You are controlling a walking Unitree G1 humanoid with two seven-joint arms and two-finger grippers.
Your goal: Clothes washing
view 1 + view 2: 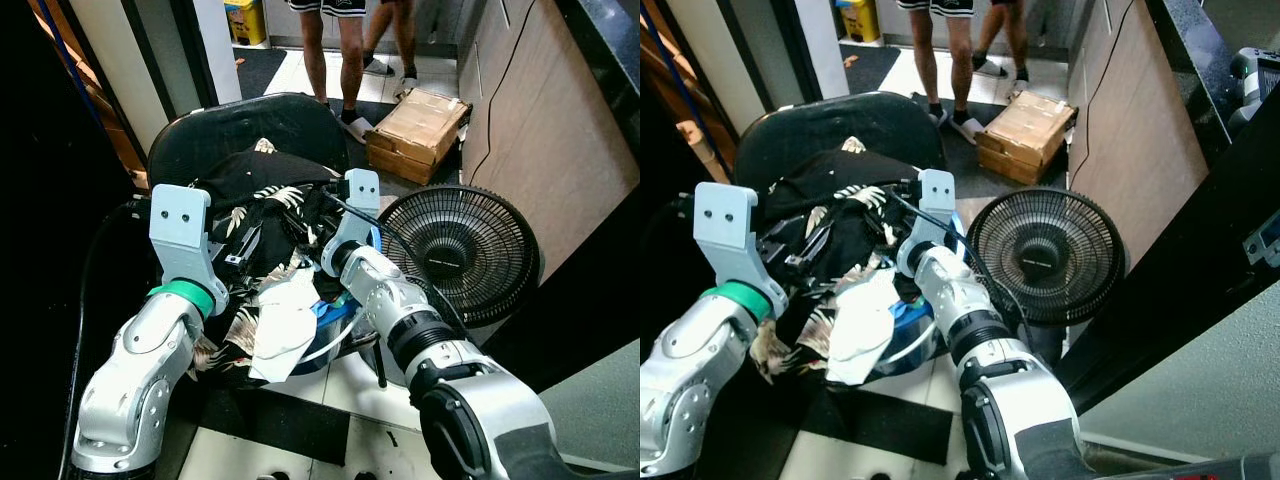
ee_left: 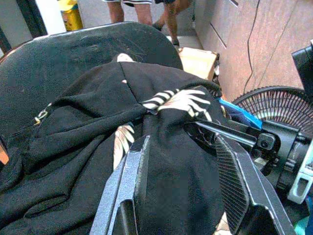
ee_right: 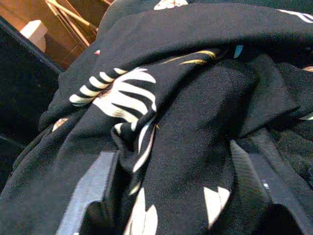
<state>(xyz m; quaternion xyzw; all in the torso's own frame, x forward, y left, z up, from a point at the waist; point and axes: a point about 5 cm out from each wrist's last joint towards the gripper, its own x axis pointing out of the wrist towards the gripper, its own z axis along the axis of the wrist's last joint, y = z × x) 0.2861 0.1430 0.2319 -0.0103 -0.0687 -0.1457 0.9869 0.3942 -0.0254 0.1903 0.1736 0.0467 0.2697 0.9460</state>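
Both the left end effector (image 2: pixel 183 188) and right end effector (image 3: pixel 171 191) are straddling, fingers spread, the black leaf-print garment (image 1: pixel 262 215), with the fan (image 1: pixel 462 250) at 3 o'clock.

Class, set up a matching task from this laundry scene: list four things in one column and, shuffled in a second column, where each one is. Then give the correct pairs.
Things:
1. Fan
2. Cardboard box
3. Black shirt
4. White cloth

Places:
A. On the floor beyond the fan, near a person's feet
B. Between the two grippers, on top of the pile
C. On the robot's right, by the wooden wall
D. Hanging at the near side of the pile, over the blue basket

Pairs: 1-C, 2-A, 3-B, 4-D
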